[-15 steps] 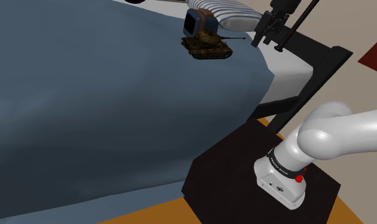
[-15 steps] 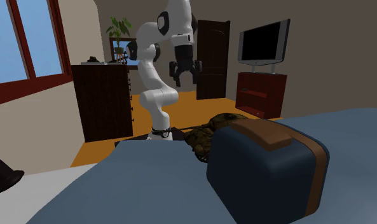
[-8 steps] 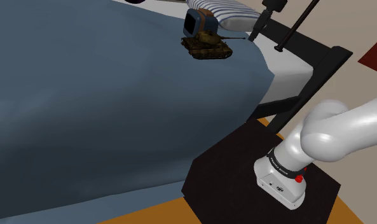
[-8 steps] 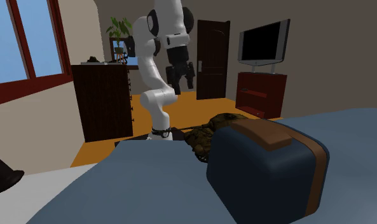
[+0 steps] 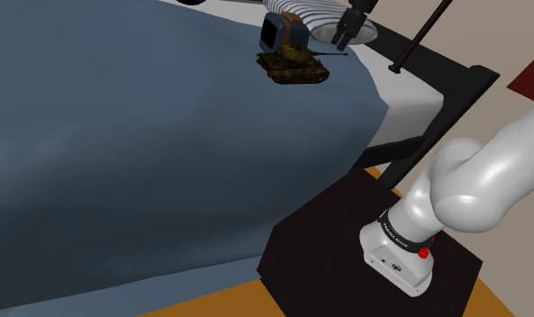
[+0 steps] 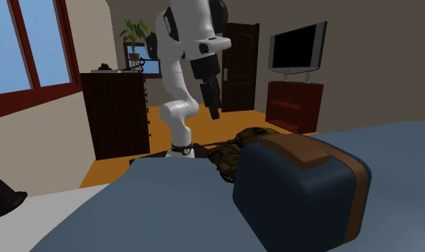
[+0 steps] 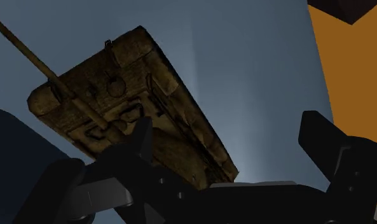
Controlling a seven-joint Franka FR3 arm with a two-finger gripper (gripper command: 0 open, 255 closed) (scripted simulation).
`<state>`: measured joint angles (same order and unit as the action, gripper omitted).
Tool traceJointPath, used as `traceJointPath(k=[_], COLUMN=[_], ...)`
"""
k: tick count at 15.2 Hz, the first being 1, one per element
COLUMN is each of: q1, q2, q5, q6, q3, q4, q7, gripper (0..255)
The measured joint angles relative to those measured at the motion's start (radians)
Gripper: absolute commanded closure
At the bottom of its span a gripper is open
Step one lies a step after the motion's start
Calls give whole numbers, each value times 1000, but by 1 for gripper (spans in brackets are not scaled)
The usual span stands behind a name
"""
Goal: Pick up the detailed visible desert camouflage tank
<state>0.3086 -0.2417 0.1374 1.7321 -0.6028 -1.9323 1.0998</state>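
Fingers (image 7: 323, 143) of the all-black two-finger gripper (image 7: 228, 130) stand wide apart, clasping nothing. The brown-and-tan camouflage tank (image 5: 294, 63) sits on a slate-blue bed cover (image 5: 148, 135), just beside a dark blue, brown-banded box (image 5: 281, 31).

Blue case (image 5: 281, 34) — just beside tank (image 5: 294, 65)

Second exterior view: you get only a sliver of the tank (image 6: 228, 154); the blue case (image 6: 297, 190) covers the rest. Wrist view: the barrel (image 7: 25, 51) runs off the edge, and the tank's near end sits behind one finger (image 7: 141, 149). Shoulder view: the gripper (image 5: 344, 41) is cropped by the top edge.
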Motion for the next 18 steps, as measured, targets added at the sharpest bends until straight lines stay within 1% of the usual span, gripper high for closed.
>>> traceJointPath(k=[2,3,5,7,9,15,16,18], q1=[23,28,18,-15,-23,-15,-14,-13], q2=[125,179,304,415,441,444,442,439], q5=[82,123,214,292,312,317,316,315], q6=[-38,-53,-106,-163,-164,-93,-88,-84], q3=[-56,-72,-95,-97,-92,-87,-87,-87], q4=[114,157,273,386,399,324,318,313], q7=[157,229,370,486,523,555,556,557], gripper=[0,0,0,0,0,0,255,255])
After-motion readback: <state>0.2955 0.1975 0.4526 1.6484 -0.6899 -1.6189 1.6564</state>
